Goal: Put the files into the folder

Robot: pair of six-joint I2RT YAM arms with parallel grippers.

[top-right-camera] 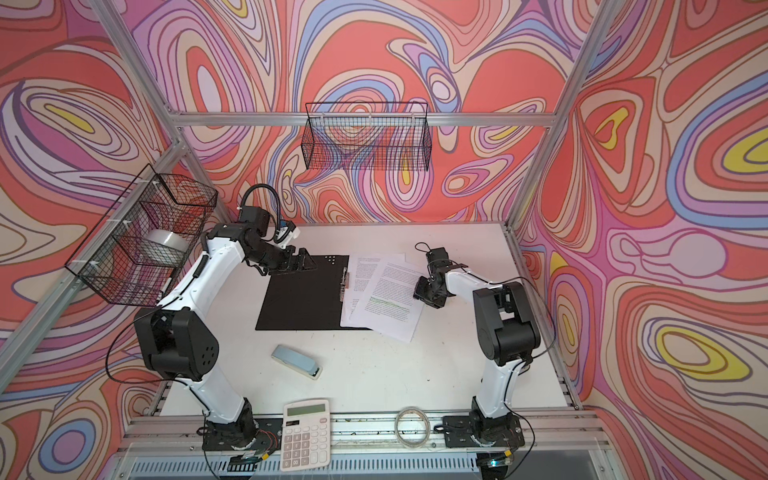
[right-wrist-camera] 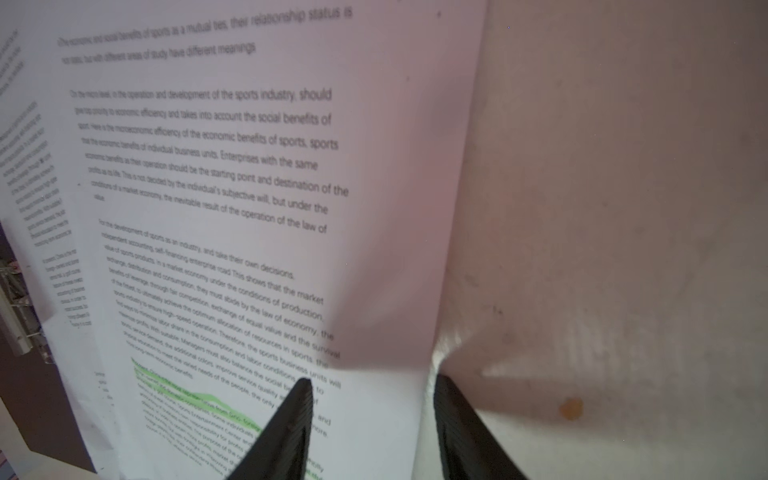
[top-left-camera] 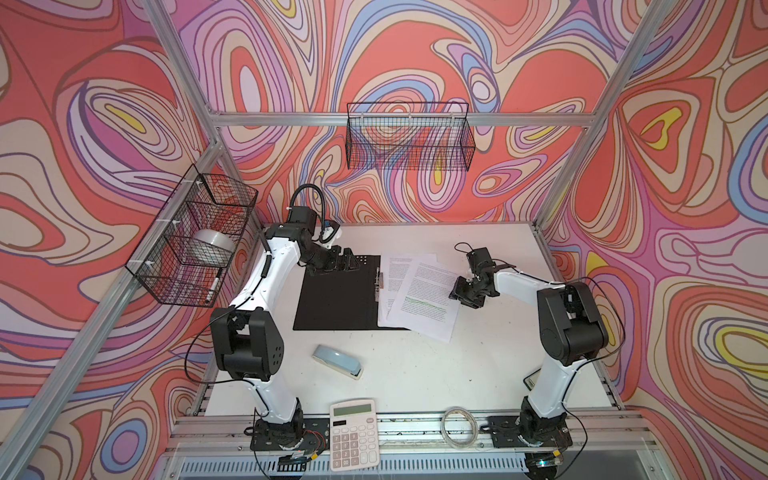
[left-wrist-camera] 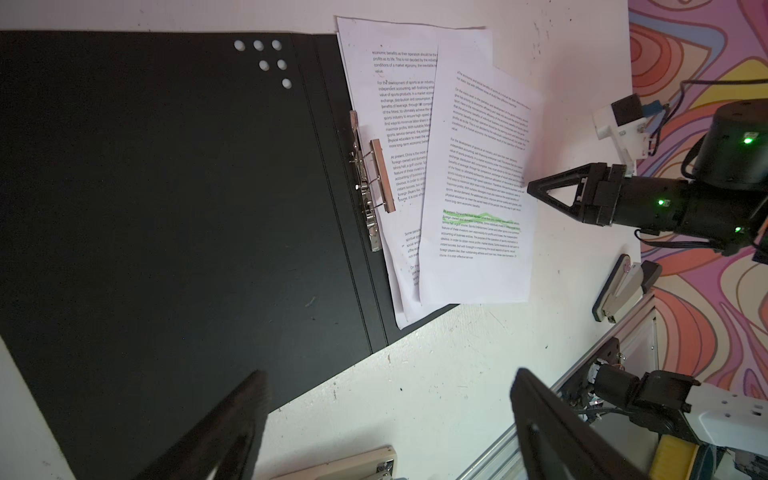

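The folder [top-left-camera: 332, 299] [top-right-camera: 299, 299] lies open on the table, black inside up, with a metal clip [left-wrist-camera: 370, 178] by its spine. The files [top-left-camera: 419, 291] [top-right-camera: 386, 291] [left-wrist-camera: 478, 174], white printed sheets with a green highlight, lie fanned over its right half and stick out onto the table. My left gripper [top-left-camera: 345, 264] [left-wrist-camera: 388, 378] hovers open over the folder's far left corner, holding nothing. My right gripper [top-left-camera: 457, 291] [right-wrist-camera: 372, 380] is open at the top sheet's right edge. One of its fingers [right-wrist-camera: 299, 411] is over the paper and the other over the table.
A pale blue stapler [top-left-camera: 337, 360] lies in front of the folder. A white calculator [top-left-camera: 354, 434] and a roll of tape sit at the front rail. Wire baskets hang on the back wall [top-left-camera: 409, 141] and the left wall [top-left-camera: 195, 237].
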